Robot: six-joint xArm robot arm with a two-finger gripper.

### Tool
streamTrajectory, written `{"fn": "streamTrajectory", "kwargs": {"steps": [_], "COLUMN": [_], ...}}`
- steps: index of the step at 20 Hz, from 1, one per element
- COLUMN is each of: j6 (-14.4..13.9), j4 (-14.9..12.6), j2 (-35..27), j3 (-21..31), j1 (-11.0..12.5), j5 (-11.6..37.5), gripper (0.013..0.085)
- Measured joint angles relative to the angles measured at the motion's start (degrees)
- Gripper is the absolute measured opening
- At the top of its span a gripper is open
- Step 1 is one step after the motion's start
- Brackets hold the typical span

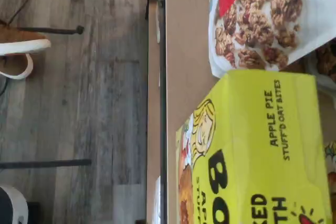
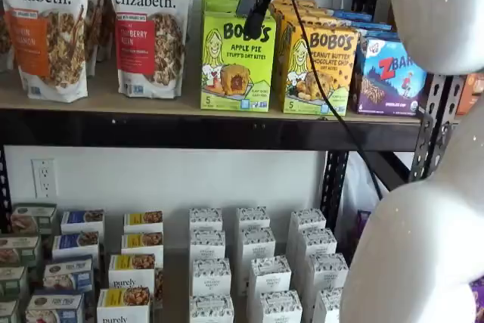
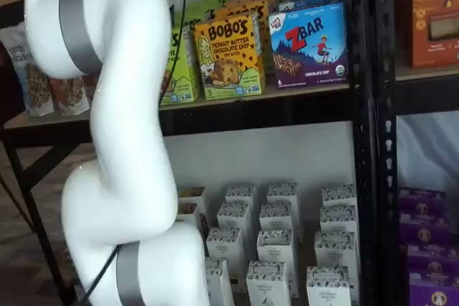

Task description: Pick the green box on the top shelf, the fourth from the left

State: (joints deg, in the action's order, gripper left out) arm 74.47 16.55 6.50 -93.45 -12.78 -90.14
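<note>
The green box (image 2: 237,62), a lime carton reading "BOBO'S Apple Pie Stuff'd Oat Bites", stands upright on the top shelf (image 2: 98,100) with more green boxes behind it. My gripper (image 2: 255,13) hangs from above in front of the box's upper right corner. Its black fingers show as one dark shape with no plain gap and no box in them. The wrist view shows the box (image 1: 262,150) close up, on its side, near the shelf's front rail (image 1: 163,103). In a shelf view the box (image 3: 183,69) is partly hidden by my arm, which also hides the gripper.
A Purely Elizabeth cranberry granola bag (image 2: 147,28) stands left of the green box and shows in the wrist view (image 1: 262,19). A yellow-orange Bobo's box (image 2: 318,66) and a blue ZBar box (image 2: 393,73) stand to its right. Small white cartons (image 2: 257,262) fill the lower shelf.
</note>
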Motion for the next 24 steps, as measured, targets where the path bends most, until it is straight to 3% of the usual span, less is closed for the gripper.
{"fn": "streamTrajectory", "kwargs": {"steps": [24], "j6": [0.48], "j4": [-2.49], "j2": [-0.17], "j3": [2.56], "j1": [-0.45], "j5": [1.48], "gripper": [0.085]}}
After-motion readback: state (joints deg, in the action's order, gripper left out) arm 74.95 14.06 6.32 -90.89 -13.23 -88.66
